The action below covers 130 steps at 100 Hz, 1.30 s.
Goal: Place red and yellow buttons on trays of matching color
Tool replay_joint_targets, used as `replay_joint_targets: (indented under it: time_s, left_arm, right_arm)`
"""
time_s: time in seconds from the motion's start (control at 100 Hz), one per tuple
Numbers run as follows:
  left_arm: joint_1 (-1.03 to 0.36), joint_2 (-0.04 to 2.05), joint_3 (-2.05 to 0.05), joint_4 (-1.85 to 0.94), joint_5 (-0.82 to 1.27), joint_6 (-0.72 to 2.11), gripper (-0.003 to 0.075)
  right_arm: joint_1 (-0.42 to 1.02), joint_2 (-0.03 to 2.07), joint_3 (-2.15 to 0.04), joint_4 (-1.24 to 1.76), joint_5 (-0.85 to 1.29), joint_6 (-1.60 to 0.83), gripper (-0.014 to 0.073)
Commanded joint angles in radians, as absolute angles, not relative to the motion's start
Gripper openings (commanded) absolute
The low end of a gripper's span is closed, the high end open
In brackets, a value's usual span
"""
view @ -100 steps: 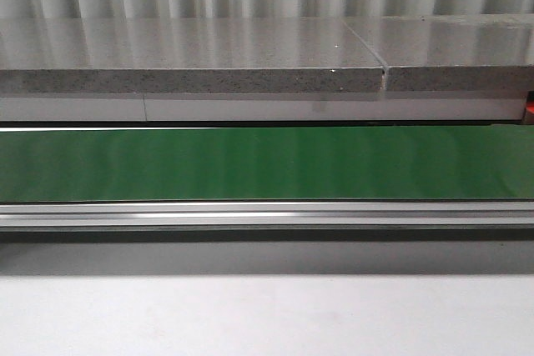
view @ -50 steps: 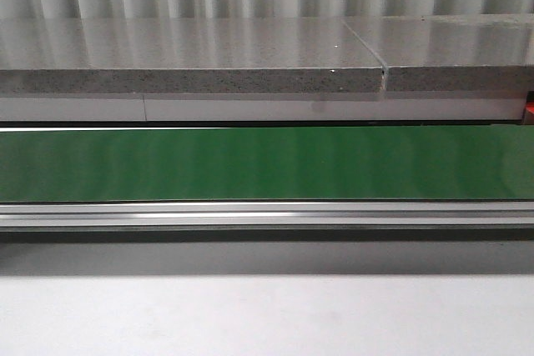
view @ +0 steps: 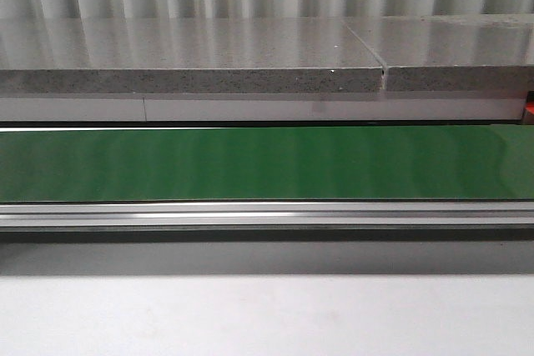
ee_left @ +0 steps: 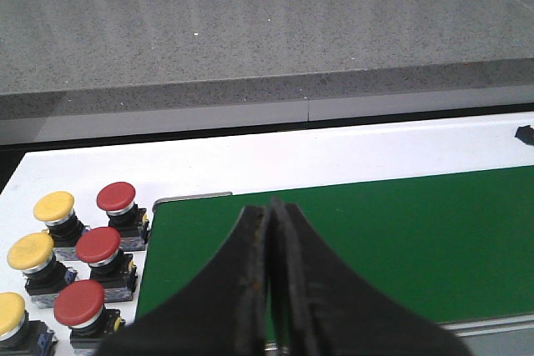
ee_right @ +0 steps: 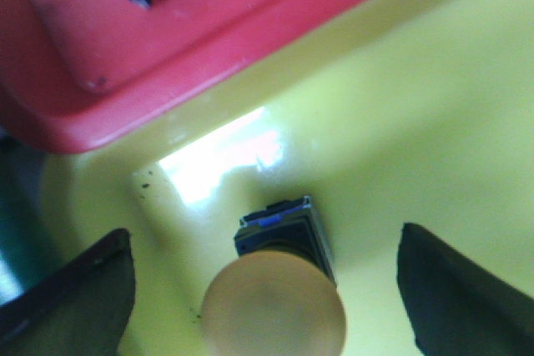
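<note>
Over the yellow tray [ee_right: 434,106], the right claw [ee_right: 267,289] hangs spread wide, a yellow button [ee_right: 275,310] between its fingers.

It sits near the red tray [ee_right: 167,31] (contact unclear); a finger could tip it on retreat. Left claw [ee_left: 269,289], pressed together, waits over the green belt [ee_left: 375,239] near the desk's spare buttons [ee_left: 92,248].

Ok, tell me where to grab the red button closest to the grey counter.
Grip the red button by its round cap, coming straight down from above. It stands upright, cap uppermost, and a yellow button and another red one crowd its black base, so a sideways approach looks blocked.
</note>
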State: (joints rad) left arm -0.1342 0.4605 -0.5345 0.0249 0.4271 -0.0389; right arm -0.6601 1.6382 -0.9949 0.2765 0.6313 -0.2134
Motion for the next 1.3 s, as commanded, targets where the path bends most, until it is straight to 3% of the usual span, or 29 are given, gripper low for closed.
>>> replay_joint_targets:
  time_s: [0.0,0.22,0.69,1.02,1.16,1.29]
  left_arm:
    - [-0.142,0.465,-0.562,0.018,0.347,-0.042,-0.0020]
    - [-0.142,0.465,-0.562,0.018,0.347,-0.042,-0.0020]
    - [-0.142,0.465,-0.562,0.018,0.347,-0.042,-0.0020]
    - [-0.142,0.465,-0.562,0.018,0.347,-0.042,-0.0020]
    - [-0.142,0.465,-0.562,0.018,0.347,-0.042,-0.0020]
    - [-0.142,0.465,-0.562,0.018,0.347,-0.042,-0.0020]
  right_arm:
    - [-0.658,1.534,-1.014,0.300,0.614,-0.215,0.0635]
    - [-0.552,1.345,-1.014,0.309,0.618,-0.236,0.0635]
    - [-0.148,1.119,-0.977,0.309,0.644,-0.313,0.0635]
    - [-0.084,1.028,-0.824,0.309,0.609,-0.313,0.0622]
    - [-0.084,1.027,-0.821,0.311,0.607,-0.313,0.0486]
    - [-0.084,1.027,-0.821,0.311,0.607,-0.313,0.0219]
